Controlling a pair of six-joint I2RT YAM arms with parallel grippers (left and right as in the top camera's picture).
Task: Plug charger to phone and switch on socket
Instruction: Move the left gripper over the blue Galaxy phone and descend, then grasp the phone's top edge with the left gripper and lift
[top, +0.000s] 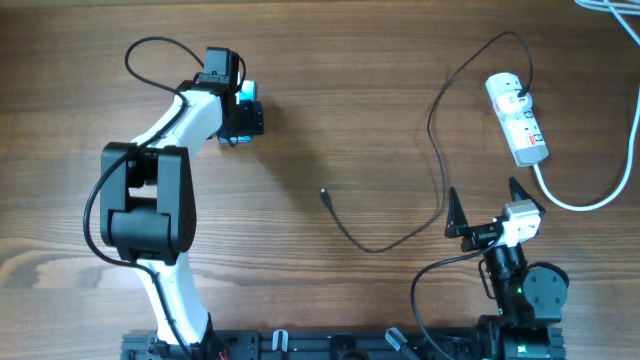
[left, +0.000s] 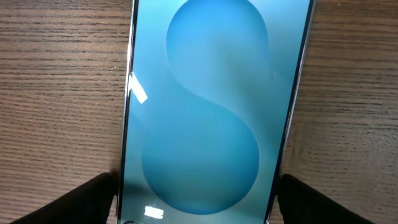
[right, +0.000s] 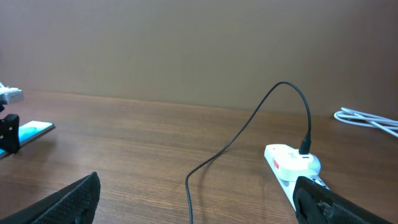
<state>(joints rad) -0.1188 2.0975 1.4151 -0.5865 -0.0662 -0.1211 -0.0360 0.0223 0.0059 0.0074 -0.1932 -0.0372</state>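
Observation:
The phone (left: 205, 112) lies flat on the wooden table with its teal screen lit and fills the left wrist view. My left gripper (left: 198, 202) has a finger against each long edge and is closing on it. From overhead only a teal corner of the phone (top: 247, 92) shows beside the left gripper (top: 240, 118). The charger's black cable (top: 437, 150) runs from its white adapter (top: 513, 99) on the socket (top: 524, 130) to the free plug (top: 325, 195) mid-table. My right gripper (top: 485, 203) is open and empty, near the front right, apart from the cable (right: 249, 127).
A thick white cord (top: 590, 203) trails from the socket to the right edge, and more white cord lies at the far right (right: 367, 119). The right wrist view also shows the socket (right: 292, 163) and the distant phone (right: 31, 130).

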